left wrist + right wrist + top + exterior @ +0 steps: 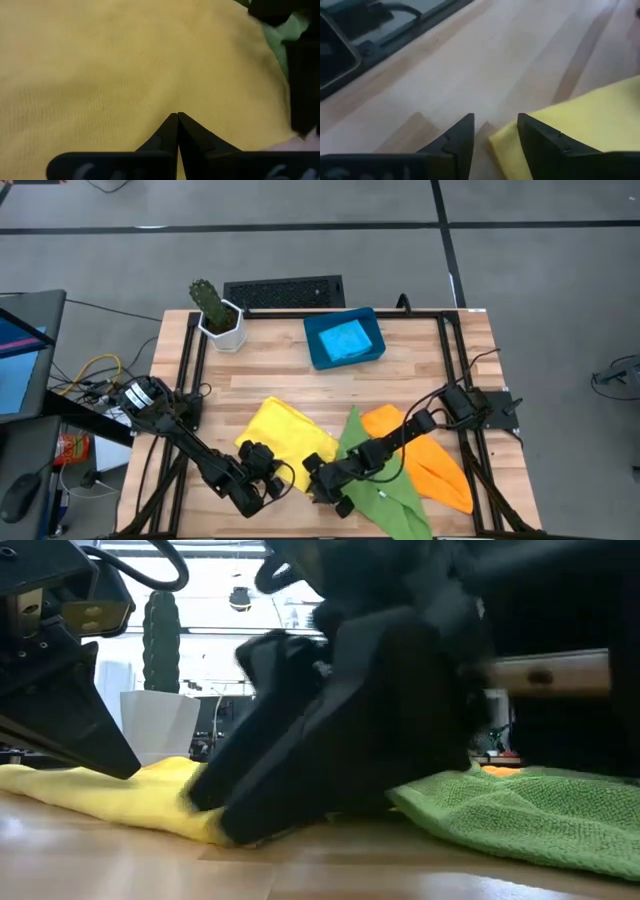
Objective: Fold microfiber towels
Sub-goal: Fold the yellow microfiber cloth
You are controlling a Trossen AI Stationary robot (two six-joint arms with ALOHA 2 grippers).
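The yellow towel [285, 435] lies flat on the table, left of centre. The green towel [385, 485] and the orange towel [435, 465] lie to its right, overlapping each other. The light blue towel [347, 340] lies in a dark-blue tray [315, 352] at the back. My left gripper [262, 480] is shut at the yellow towel's near edge. My right gripper [495, 125] is open and low at the towel's near right corner [497, 142]. One finger stands on each side of that corner. My left gripper is shut over the yellow towel near its near edge [177, 107], its two fingertips on or just above the flat cloth. It comes slanting down from the table's near left. The towel lies on the table around the fingers; how many layers it has, I cannot tell. Whether my right gripper touches the yellow corner, I cannot tell.
A potted cactus [212, 308] stands at the table's back left, and a dark keyboard [285, 290] lies behind the back edge. The two grippers are close together near the table's front edge. Bare wood [260, 375] shows between the towels and the tray.
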